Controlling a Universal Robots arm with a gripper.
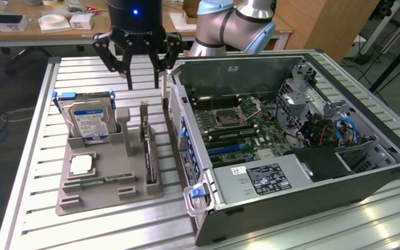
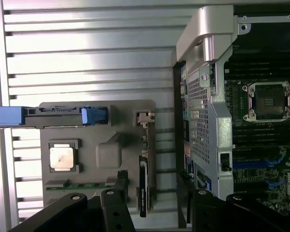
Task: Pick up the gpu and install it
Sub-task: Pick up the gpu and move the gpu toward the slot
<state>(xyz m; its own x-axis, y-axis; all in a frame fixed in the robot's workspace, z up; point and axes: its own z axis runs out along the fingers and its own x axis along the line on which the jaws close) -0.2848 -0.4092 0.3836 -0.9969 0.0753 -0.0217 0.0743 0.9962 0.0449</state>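
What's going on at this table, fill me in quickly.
A robot arm's gripper hangs open and empty above the table, near the far end of the graphics card. The card stands on edge in a slot of the grey tray, beside the hard drive, not yet picked up. The open computer case lies next to the tray, on the exterior view's right, with its motherboard exposed.

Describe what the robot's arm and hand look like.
The arm is silver-grey and rounded, with a pale blue joint cap. The hand is black: a cylindrical body with a small blue light, pale lettering too small to read, and jointed fingers made of linked bars.
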